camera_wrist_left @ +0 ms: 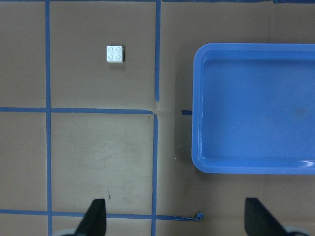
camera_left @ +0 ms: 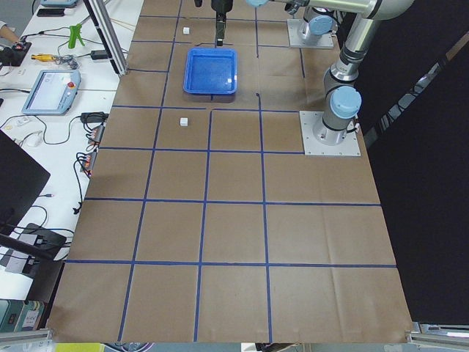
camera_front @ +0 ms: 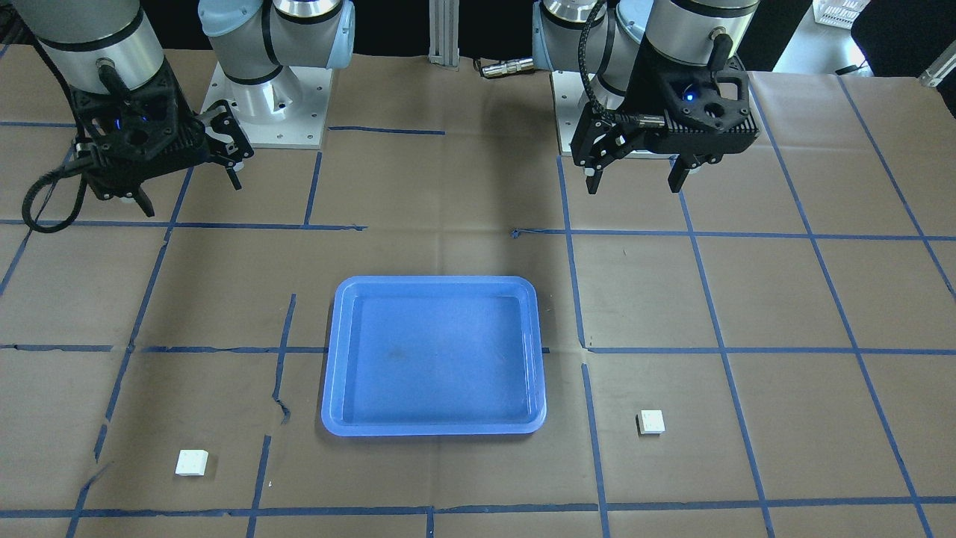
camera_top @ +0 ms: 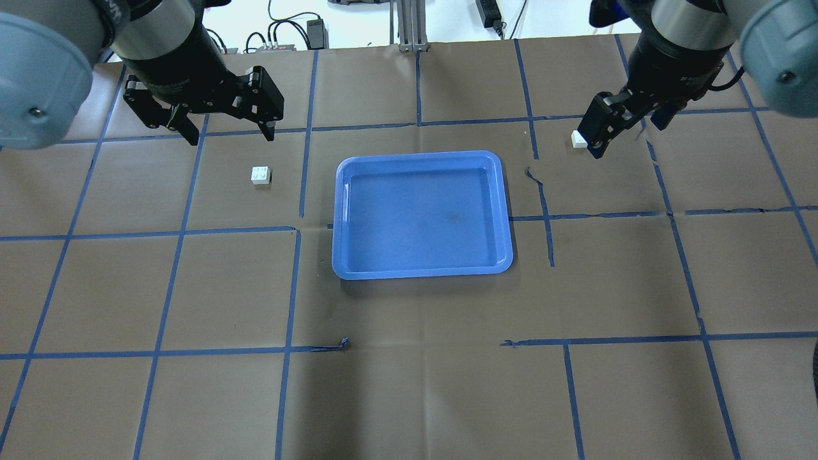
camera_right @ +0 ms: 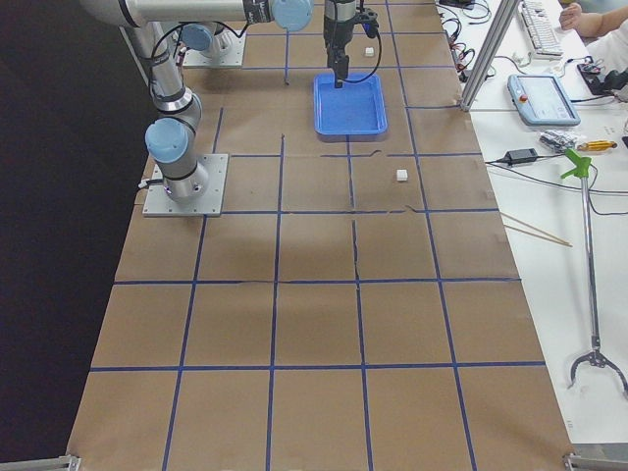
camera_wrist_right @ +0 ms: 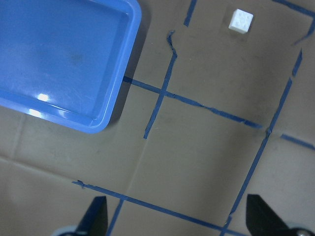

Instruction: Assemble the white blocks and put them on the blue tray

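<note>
**Both grippers empty, two white blocks waiting on either side of the tray**

Front view: the blue tray (camera_front: 433, 359) sits mid-table with nothing in it. The left-side block (camera_front: 651, 422) lies on the paper at the robot's left of the tray, and the right-side block (camera_front: 193, 462) lies at its right. Both are well apart from the tray. The left gripper (camera_front: 636, 181) and right gripper (camera_front: 190, 193) hang near the robot's bases, jaws spread wide, holding nothing.

Overhead view: the left-side block sits just beyond the left gripper's tips. The right gripper shows edge-on, and the right-side block seems to touch it, though that is probably only overlap along the sightline.

Wrist views: each camera looks between parted fingertips at bare paper, with its own block farther off. The left-side block (camera_wrist_left: 115, 54) is studs up.

Side views: the blocks are mere specks flanking the tray.

The likely trouble is the blocks' small size. An off-centre close could skid one across the paper or twist it in the jaws. The studs would then fail to line up when the blocks are pressed together.
</note>
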Controlling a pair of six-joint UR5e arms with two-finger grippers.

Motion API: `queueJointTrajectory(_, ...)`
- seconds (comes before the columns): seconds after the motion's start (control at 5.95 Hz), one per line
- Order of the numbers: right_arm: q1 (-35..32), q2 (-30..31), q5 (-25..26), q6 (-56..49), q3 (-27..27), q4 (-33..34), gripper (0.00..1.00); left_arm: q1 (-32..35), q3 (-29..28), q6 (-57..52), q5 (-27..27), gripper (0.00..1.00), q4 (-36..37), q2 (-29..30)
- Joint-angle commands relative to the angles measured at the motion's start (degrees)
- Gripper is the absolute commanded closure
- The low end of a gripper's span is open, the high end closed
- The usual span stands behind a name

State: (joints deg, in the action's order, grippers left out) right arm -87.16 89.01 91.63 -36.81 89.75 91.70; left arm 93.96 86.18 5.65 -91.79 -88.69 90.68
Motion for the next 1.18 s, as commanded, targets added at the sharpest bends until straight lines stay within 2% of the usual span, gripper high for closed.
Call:
queueJointTrajectory(0.0, 5.0, -3.7, -0.7, -30.7, -0.8, 0.8, 0.01, -0.8, -0.3, -0.4, -0.8, 0.01, -0.4, 0.8)
queueJointTrajectory(0.17, 7.6, -6.5, -1.7, -43.7, -2.9, 2.9, 0.01, -1.1, 1.7, -0.5, -0.8, 0.01, -0.5, 1.9)
queueJointTrajectory(0.34, 9.3, -10.6, -4.9, -50.7, -6.8, 3.8, 0.01, -1.1, 2.8, -0.9, -0.5, 0.01, 0.4, 5.0)
queueJointTrajectory(0.5, 10.6, -16.6, -5.1, -58.4, -13.5, 3.8, 0.0, -1.2, 4.9, -0.2, -0.1, 0.01, 1.0, 7.9)
queueJointTrajectory(0.84, 10.8, -30.4, -5.6, -65.6, -31.0, 3.0, 0.0, -3.1, 15.0, -0.5, -0.4, 0.01, 15.1, 8.4)
queueJointTrajectory(1.01, 10.8, -33.6, -9.1, -69.7, -33.6, 2.4, 0.0, -7.3, 18.5, -3.4, -0.6, 0.01, 22.4, 9.2)
